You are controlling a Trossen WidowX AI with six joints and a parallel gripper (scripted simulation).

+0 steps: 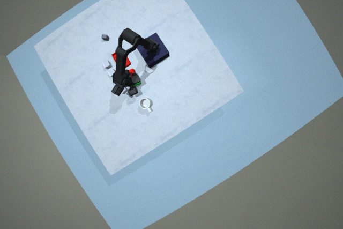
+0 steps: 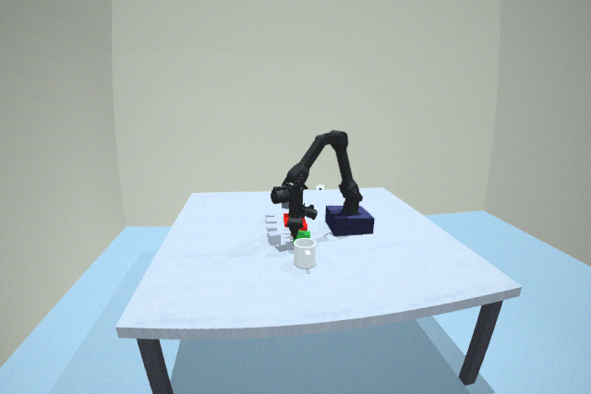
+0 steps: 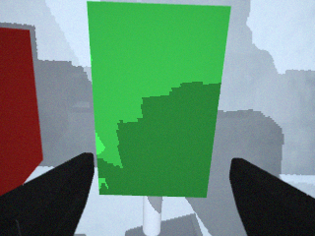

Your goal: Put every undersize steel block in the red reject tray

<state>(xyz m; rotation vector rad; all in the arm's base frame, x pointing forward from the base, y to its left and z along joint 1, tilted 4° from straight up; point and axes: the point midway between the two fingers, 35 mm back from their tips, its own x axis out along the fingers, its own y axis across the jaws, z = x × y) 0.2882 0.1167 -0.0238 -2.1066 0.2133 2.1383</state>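
The green gauge lies on the table with its pale pin pointing toward the row of blocks. My gripper is open just above it; in the wrist view the fingertips stand on either side of the handle's pin end, with gaps. Pale steel blocks stand in a row left of the gauge; the arm partly hides them, and their holes cannot be made out. The red tray lies beyond, partly hidden by the arm, and I see no block in its visible part.
A red handle-like block lies beside the gauge, close to the left finger in the wrist view. A white mug stands near the gauge. A dark grey block lies past the tray. The navy base carries the arm.
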